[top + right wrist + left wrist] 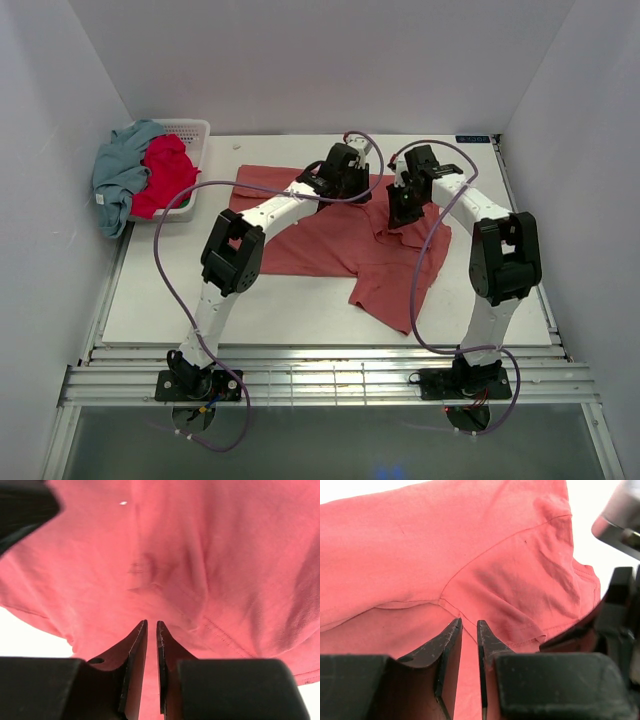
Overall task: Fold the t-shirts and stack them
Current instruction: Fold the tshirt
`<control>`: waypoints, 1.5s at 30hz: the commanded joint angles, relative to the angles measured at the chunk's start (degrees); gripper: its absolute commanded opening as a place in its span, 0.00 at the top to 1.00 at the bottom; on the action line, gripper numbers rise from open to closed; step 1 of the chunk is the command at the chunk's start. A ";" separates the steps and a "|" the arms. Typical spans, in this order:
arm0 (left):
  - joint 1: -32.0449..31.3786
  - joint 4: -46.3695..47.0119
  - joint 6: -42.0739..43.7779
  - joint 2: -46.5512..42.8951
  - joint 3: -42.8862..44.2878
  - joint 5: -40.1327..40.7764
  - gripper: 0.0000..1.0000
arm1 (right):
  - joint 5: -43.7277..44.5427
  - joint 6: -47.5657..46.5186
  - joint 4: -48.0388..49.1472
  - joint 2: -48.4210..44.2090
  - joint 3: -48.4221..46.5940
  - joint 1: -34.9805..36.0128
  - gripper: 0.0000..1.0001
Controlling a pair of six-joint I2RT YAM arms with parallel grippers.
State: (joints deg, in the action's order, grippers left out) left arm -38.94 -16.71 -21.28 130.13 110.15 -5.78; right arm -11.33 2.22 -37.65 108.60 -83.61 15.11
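Note:
A dusty salmon-red t-shirt (320, 240) lies spread across the middle of the white table, one part hanging toward the front edge. My left gripper (340, 190) is at the shirt's far edge, and in its wrist view the jaws (469, 622) are closing above the cloth (510, 570) right at a seam. Just to its right, my right gripper (403, 212) is nearly shut above the same shirt, where the cloth bunches up. Folds in the fabric (200, 555) run beneath its tips (151, 623). A crimson t-shirt (165, 175) and a grey-blue t-shirt (120, 170) are heaped in the basket.
The white lattice basket (200, 128) stands at the far left corner, with the grey-blue shirt spilling over its left side. White walls close in the table on three sides. Purple cables loop from both arms over the shirt.

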 commanded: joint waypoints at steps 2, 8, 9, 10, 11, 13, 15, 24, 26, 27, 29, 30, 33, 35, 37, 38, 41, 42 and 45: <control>0.61 -0.94 0.71 0.56 1.99 3.03 0.71 | 1.99 -0.73 -1.64 -1.81 -1.20 0.53 0.81; 10.87 -4.48 -1.39 0.75 1.75 6.83 0.81 | 11.05 3.04 -1.90 1.52 -7.95 -0.34 0.80; 12.55 -4.21 -1.57 0.22 -0.35 7.27 0.83 | 13.07 3.49 -1.99 2.92 -8.93 -0.70 0.80; 14.14 -3.95 -1.05 -0.22 -1.24 7.97 0.84 | 14.13 3.84 -1.99 3.72 -9.89 -1.05 0.82; 17.02 -3.60 -0.61 -0.66 -1.95 9.02 0.86 | 16.06 4.11 -1.99 4.60 -12.16 -1.66 0.83; 19.59 -3.77 0.36 -1.45 -3.44 11.22 0.91 | 17.92 4.81 -2.34 7.23 -14.29 -2.28 0.87; 22.76 -3.59 0.62 -2.07 -4.59 11.76 0.93 | 19.24 4.99 -2.34 9.08 -16.66 -3.25 0.89; 28.13 -3.42 0.62 -1.81 -8.90 13.34 0.93 | 21.35 5.69 -2.52 14.18 -18.87 -7.29 0.92; 28.65 -3.59 0.54 -0.76 -8.72 12.99 0.93 | 21.35 5.52 -2.60 15.06 -19.22 -8.08 0.92; 28.83 -3.77 0.54 -0.32 -8.64 12.90 0.93 | 21.35 5.52 -2.61 16.20 -19.48 -8.34 0.92; 29.01 -4.47 0.45 0.65 -8.20 12.99 0.95 | 21.09 5.43 -3.13 17.52 -21.06 -9.22 0.92; 29.09 -4.56 0.36 0.83 -8.11 13.08 0.96 | 21.00 5.52 -3.39 19.09 -21.76 -9.49 0.92; 29.53 -4.56 -0.08 0.83 -8.89 13.51 0.97 | 20.48 5.34 -4.54 22.87 -25.71 -10.54 0.92; 29.80 -4.56 -0.43 0.57 -9.51 13.69 0.97 | 19.69 5.25 -6.02 25.94 -29.48 -11.24 0.92; 29.97 -4.56 -0.52 0.31 -10.39 14.13 0.97 | 19.33 5.34 -6.47 27.72 -31.43 -11.60 0.92; 30.06 -4.65 -0.52 0.30 -10.48 14.22 0.97 | 18.90 5.34 -6.47 28.51 -32.39 -11.95 0.92; 30.59 -4.65 -0.61 0.13 -11.18 14.83 0.97 | 18.10 5.25 -6.65 31.14 -35.56 -12.47 0.92; 30.76 -4.65 -0.52 0.22 -11.27 14.83 0.97 | 17.67 5.25 -6.56 32.19 -36.87 -12.56 0.92; 30.94 -4.12 0.00 0.39 -10.83 14.40 0.97 | 14.86 3.94 -3.68 32.47 -37.07 -12.74 0.92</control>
State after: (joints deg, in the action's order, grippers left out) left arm -9.19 -18.39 -21.87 131.68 100.77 7.51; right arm 6.17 7.05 -43.38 138.50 -120.11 2.94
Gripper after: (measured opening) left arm 0.081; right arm 0.078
